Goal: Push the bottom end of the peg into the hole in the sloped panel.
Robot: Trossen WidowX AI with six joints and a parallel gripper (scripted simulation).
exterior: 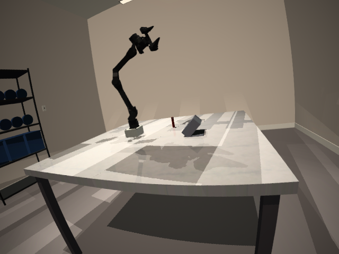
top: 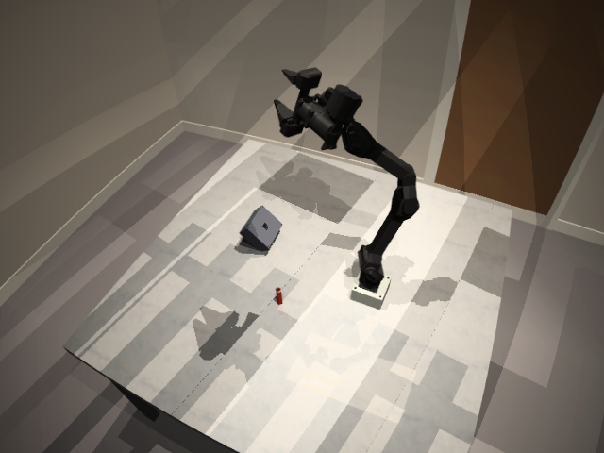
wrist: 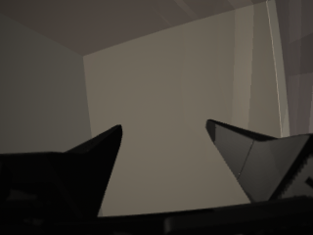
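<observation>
A small red peg [top: 278,296] [exterior: 172,122] stands upright on the table [top: 160,390] [exterior: 164,188]. The grey sloped panel [top: 257,226] [exterior: 192,126] stands on the table, apart from the peg, with a small dark hole [top: 265,226] in its face. The hole's face is turned away in the exterior view. My gripper [top: 278,88] [exterior: 157,32] [wrist: 164,125] is wide open and empty, high above the table and far from both peg and panel. Neither peg nor panel shows in the wrist view. The peg's exact cross-section is too small to tell.
The arm's pale base [top: 369,294] [exterior: 134,132] stands on the table, to one side of the peg and panel. Walls surround the table. A shelf rack with blue items [exterior: 17,121] stands beyond the table at the left in the exterior view.
</observation>
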